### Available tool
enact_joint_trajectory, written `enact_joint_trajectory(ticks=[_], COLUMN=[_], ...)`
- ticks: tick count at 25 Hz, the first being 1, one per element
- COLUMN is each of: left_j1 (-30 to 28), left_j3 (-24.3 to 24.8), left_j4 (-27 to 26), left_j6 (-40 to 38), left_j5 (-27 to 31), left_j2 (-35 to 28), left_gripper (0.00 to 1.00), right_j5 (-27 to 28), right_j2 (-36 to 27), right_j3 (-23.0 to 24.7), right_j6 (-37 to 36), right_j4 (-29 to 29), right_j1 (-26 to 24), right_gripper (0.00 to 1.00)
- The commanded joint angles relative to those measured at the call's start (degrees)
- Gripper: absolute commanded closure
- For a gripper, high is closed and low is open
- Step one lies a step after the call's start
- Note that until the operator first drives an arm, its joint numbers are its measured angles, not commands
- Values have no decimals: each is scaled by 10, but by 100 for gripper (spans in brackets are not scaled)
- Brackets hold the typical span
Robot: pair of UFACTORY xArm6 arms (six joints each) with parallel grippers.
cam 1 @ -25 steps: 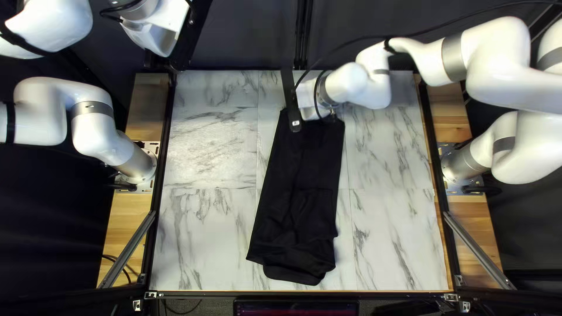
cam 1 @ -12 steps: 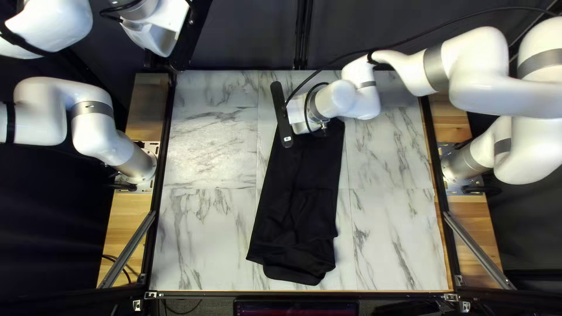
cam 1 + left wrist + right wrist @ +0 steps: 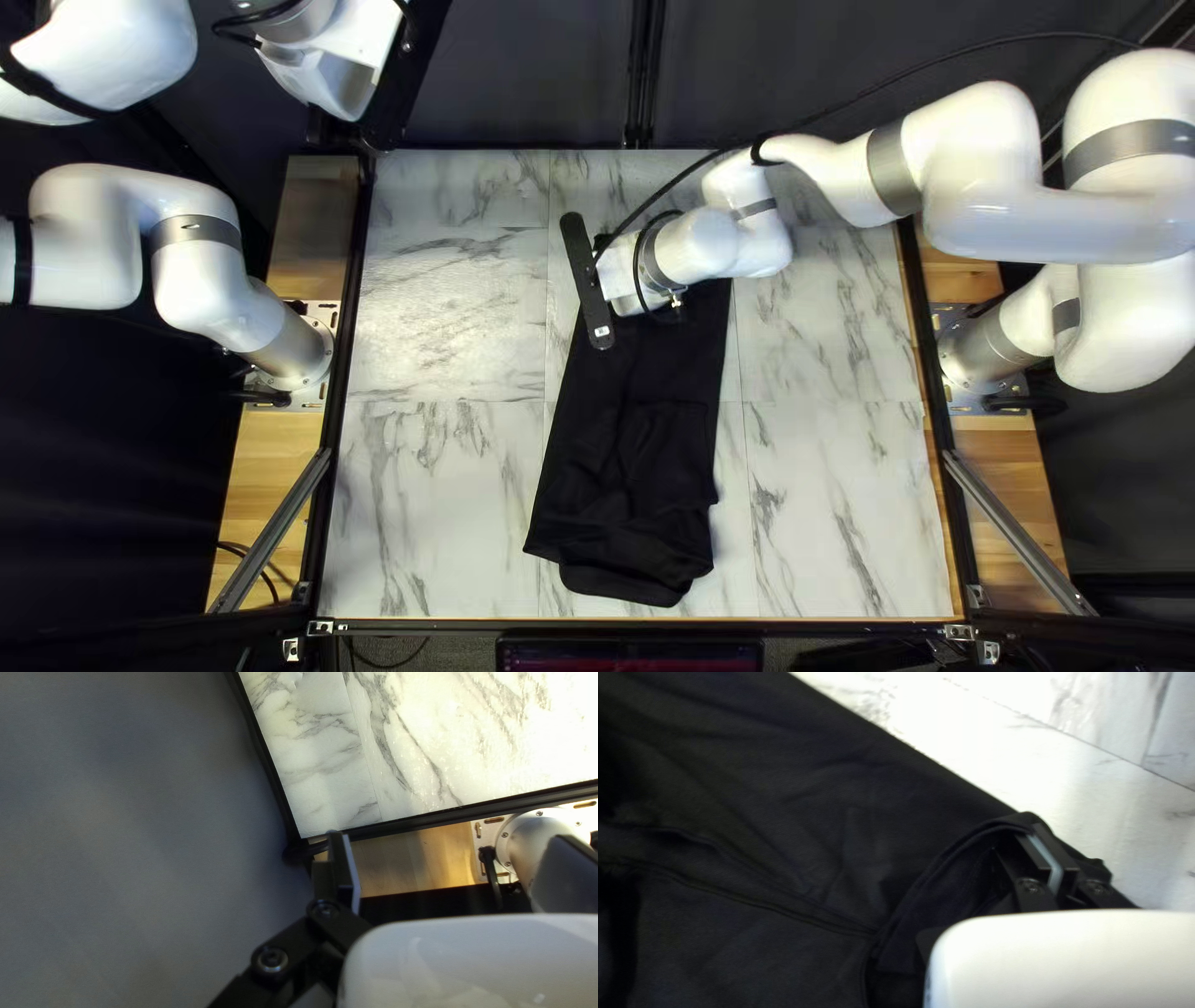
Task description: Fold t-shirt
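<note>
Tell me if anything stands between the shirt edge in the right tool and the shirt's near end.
Nothing visible does. The right tool is shut on the t-shirt, and toward its near end the top left view shows only the shirt's own cloth.

In the top left view, you have a marble-patterned table (image 3: 436, 498) edged by a black frame (image 3: 346, 336), with wooden boards (image 3: 276, 454) outside both sides. Your dark curtain (image 3: 523, 87) hangs beyond the far edge; slanted metal braces (image 3: 271, 529) flank the near corners, and a screen (image 3: 629, 656) sits just below the near edge.
</note>
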Motion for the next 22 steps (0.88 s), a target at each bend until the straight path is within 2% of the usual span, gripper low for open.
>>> enact_joint_trajectory(ticks=[1,10,13,22], left_j1=[0,0,0,0], left_j3=[0,0,0,0], left_j4=[0,0,0,0], left_j6=[0,0,0,0], left_j5=[0,0,0,0], left_j2=[0,0,0,0], left_gripper=[0,0,0,0], right_j5=[-4,61,78,106], right_j2=[-24,-154,-160,-152], right_j3=[23,118,124,122], right_j6=[-27,-113,-110,-31], right_j4=[25,147,167,222], right_j1=[0,-41,-48,-42], right_gripper=[0,0,0,0])
